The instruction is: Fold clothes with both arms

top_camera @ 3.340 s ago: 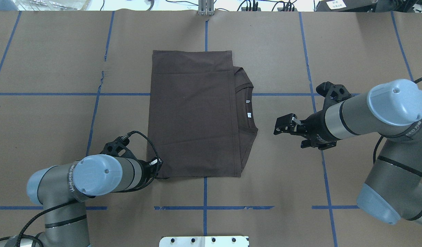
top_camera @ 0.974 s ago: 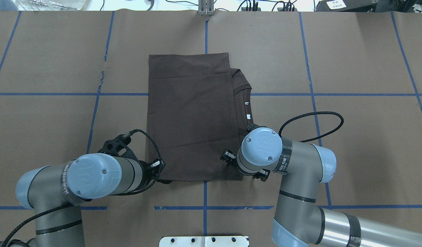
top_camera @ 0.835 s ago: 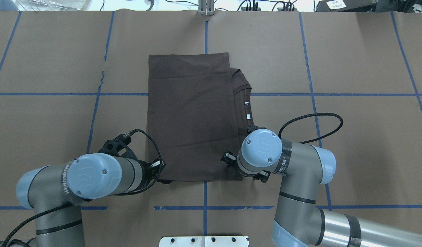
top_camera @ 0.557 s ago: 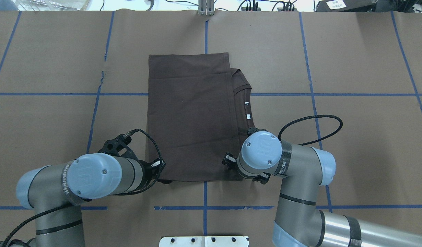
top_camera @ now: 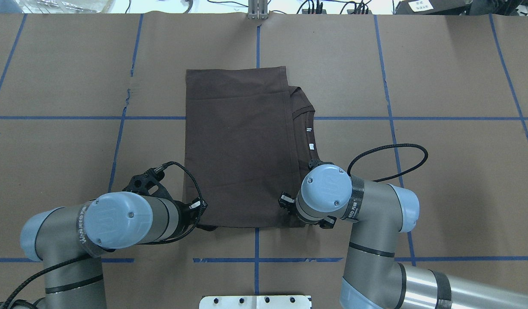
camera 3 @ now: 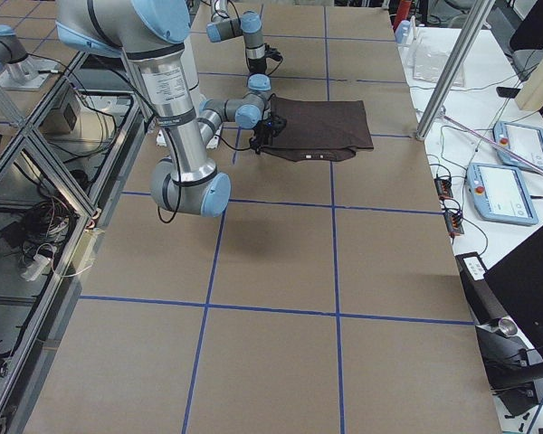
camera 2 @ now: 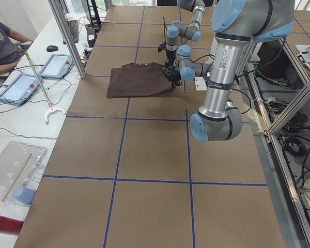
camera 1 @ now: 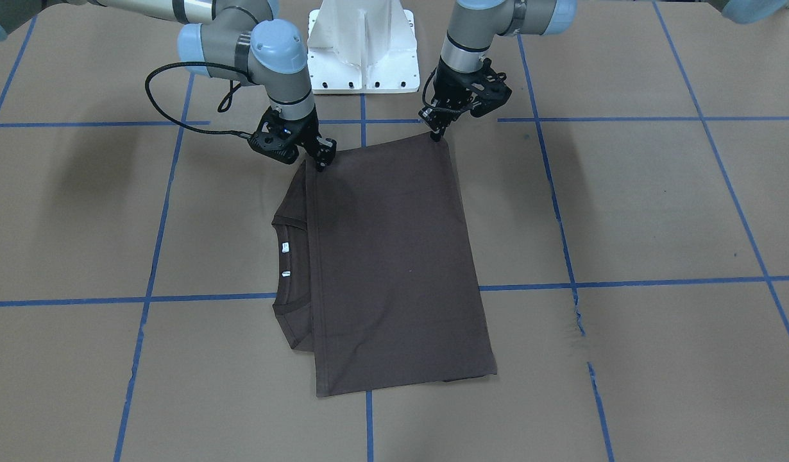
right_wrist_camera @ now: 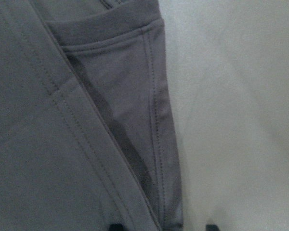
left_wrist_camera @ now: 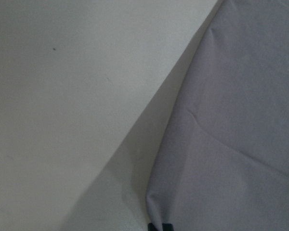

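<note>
On the table [top_camera: 53,150], T-shirt [top_camera: 238,146] runs lengthwise away from robot base [top_camera: 255,301], collar [top_camera: 309,136] rightward.

T-shirt [camera 2: 137,80] folded flat on table [camera 2: 155,155] | left arm [camera 2: 222,67], right arm [camera 2: 185,32] at its edge | person [camera 2: 2,49] beside tablets [camera 2: 54,66]

Brown table [top_camera: 461,64] with blue tape grid [top_camera: 289,259], white pedestal base [camera 1: 362,45]

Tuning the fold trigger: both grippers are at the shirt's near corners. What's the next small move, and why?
Probably close the right gripper on its corner. Its fingertips sit apart in the wrist view, straddling the edge of the shirt, while the left gripper looks pinched shut on the other corner. Both need a hold before lifting.
</note>
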You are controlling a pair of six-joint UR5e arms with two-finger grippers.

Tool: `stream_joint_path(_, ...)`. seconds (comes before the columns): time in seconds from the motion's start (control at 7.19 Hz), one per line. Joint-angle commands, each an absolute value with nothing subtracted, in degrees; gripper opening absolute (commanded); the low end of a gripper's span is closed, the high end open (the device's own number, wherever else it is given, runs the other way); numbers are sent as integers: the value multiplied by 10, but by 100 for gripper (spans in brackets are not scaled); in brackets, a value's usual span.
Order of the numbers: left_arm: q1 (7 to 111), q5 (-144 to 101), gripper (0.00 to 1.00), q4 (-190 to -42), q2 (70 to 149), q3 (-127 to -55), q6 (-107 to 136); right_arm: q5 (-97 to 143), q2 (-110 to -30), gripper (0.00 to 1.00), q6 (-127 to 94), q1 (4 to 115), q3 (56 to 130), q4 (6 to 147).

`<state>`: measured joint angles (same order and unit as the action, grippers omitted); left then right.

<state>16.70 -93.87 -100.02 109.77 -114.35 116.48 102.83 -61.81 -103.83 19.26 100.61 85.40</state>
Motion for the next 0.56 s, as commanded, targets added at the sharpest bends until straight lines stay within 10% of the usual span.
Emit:
stream_joint_path(0.0, 167, -939, 0, -1000, 1098, -1143, 1165, 1028, -617, 0, -1038, 192, 1006, 854)
stream_joint_path(0.42, 167, -939, 0, -1000, 1098, -1143, 1165, 1028, -614, 0, -1037, 192, 1006, 854)
